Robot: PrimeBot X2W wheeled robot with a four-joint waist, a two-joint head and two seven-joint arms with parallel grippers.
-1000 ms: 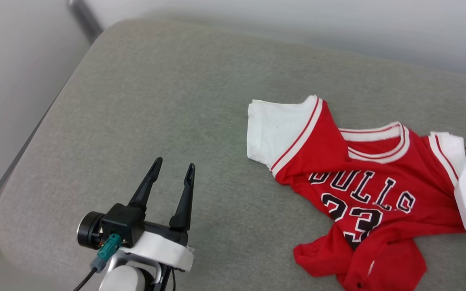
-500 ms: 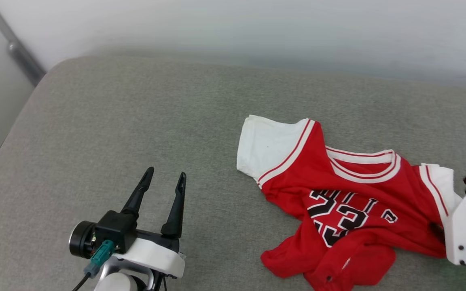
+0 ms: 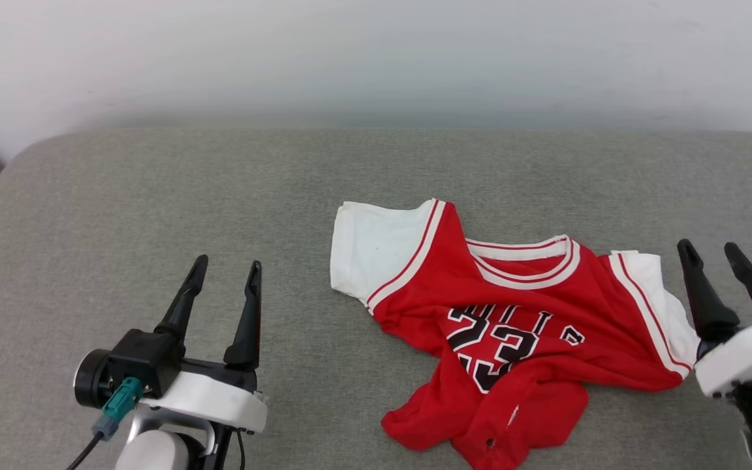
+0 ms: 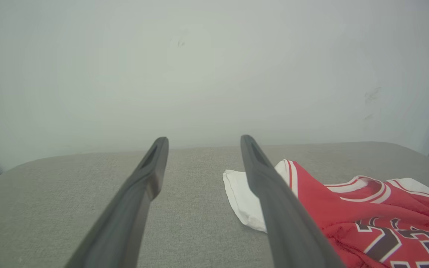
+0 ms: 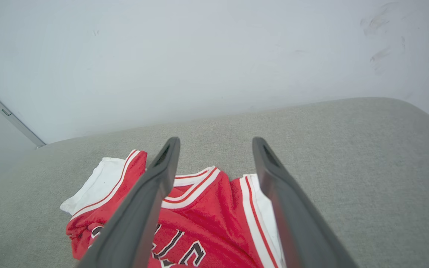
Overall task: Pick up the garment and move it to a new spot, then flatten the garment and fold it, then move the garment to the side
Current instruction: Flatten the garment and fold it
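Your left gripper [image 3: 228, 262] is sitting at the near left, fingers spread apart and gripping nothing, well clear of the garment [image 3: 513, 313]. Your right gripper [image 3: 707, 245] is sitting at the near right, fingers likewise parted and empty, just beside the white sleeve [image 3: 660, 294] on your right. The garment is lying front-up and rumpled on the grey cushion [image 3: 219, 183], right of centre, hem bunching toward you, collar pointing away. A pale wall [image 3: 376, 52] is running behind the cushion

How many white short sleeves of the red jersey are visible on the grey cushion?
2. One white sleeve lies flat at the red basketball jersey's left end; the other sleeve lies at its right end, beside the right gripper.
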